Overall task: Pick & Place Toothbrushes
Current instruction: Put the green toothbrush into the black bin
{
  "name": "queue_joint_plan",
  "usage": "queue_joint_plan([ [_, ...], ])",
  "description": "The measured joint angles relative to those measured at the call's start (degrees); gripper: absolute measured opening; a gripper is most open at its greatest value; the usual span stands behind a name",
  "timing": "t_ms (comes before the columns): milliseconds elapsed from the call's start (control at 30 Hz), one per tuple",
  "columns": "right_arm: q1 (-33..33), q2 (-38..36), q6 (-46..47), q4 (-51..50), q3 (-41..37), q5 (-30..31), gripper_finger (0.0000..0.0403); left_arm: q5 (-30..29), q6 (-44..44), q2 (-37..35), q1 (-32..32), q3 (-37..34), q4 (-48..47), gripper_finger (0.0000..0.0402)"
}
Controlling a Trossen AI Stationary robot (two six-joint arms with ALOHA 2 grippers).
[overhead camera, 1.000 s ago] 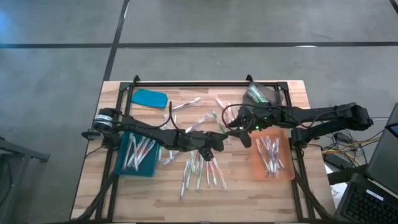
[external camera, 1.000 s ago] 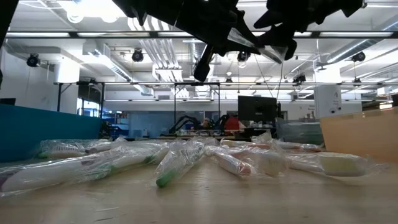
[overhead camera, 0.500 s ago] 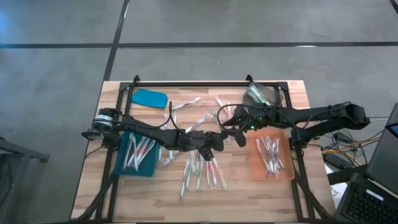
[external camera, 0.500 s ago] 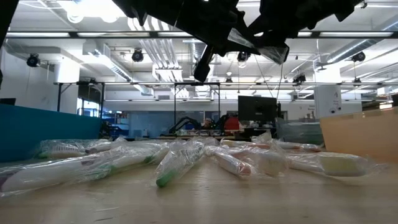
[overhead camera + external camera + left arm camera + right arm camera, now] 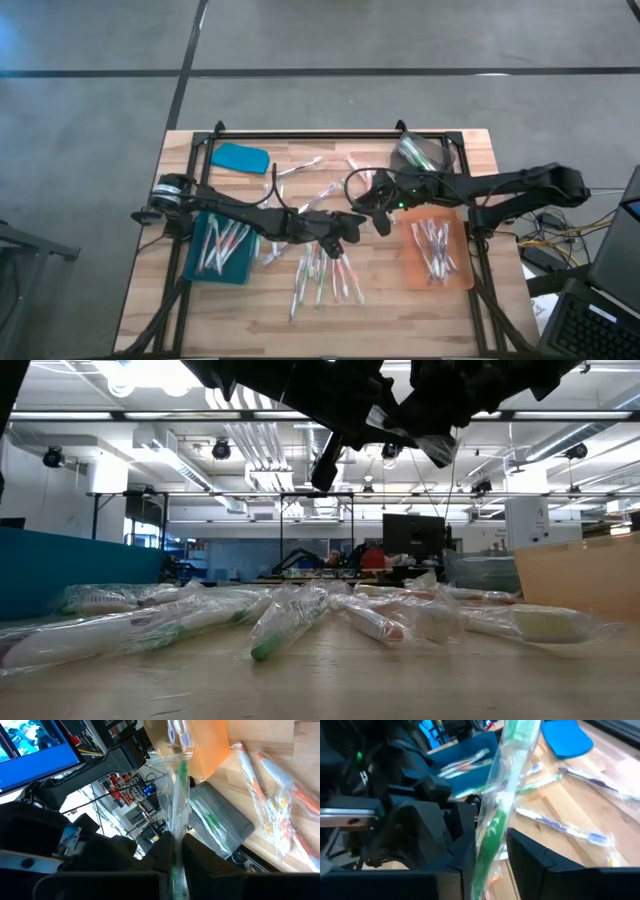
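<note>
The wooden tabletop (image 5: 470,150) carries a teal tray (image 5: 222,247) by its left edge and an orange tray (image 5: 437,252) by its right edge, both holding brushes. Loose wrapped toothbrushes (image 5: 325,270) litter the middle. Above them the left gripper (image 5: 350,228) and right gripper (image 5: 375,212) meet, the left clenched on one green toothbrush in a clear wrapper (image 5: 506,795) and the right still closing around it. A blue lid (image 5: 240,158) lies near the far left corner.
</note>
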Motion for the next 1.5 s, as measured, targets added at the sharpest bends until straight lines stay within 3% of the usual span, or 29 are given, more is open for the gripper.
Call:
queue_joint_plan([
  [333,-0.1,2.4,-1.5,1.5,0.1,-0.4,0.002,-0.7,0.0,0.2,0.0,0.0,-1.2,0.0029],
  [533,-0.1,2.1,-2.0,1.1,0.1,-0.3,0.0019,-0.4,-1.6,0.1,0.0,0.0,-1.5,0.0049],
  [733,-0.3,1.3,-2.9,0.1,0.0,0.1,0.0019,0.7,-8.4,0.1,-0.3,0.0,-1.9,0.0104],
  [933,-1.3,-2.7,-3.6,-3.6,0.0,0.1,0.0018,0.4,-20.3,0.0,-0.2,0.0,-2.3,0.0155],
  [1167,-4.7,-8.5,-5.6,-12.0,0.0,3.5,0.0018,1.2,-41.5,-0.2,0.7,0.0,-2.8,0.0163],
  [1333,-7.9,-11.9,-6.5,-19.4,0.0,9.5,0.0018,9.0,-55.4,-0.2,2.7,0.0,-3.2,0.0159],
  [1500,-11.2,-14.0,-7.0,-24.9,0.0,11.1,0.0018,18.1,-66.4,-0.2,5.8,0.0,-4.2,0.0159],
])
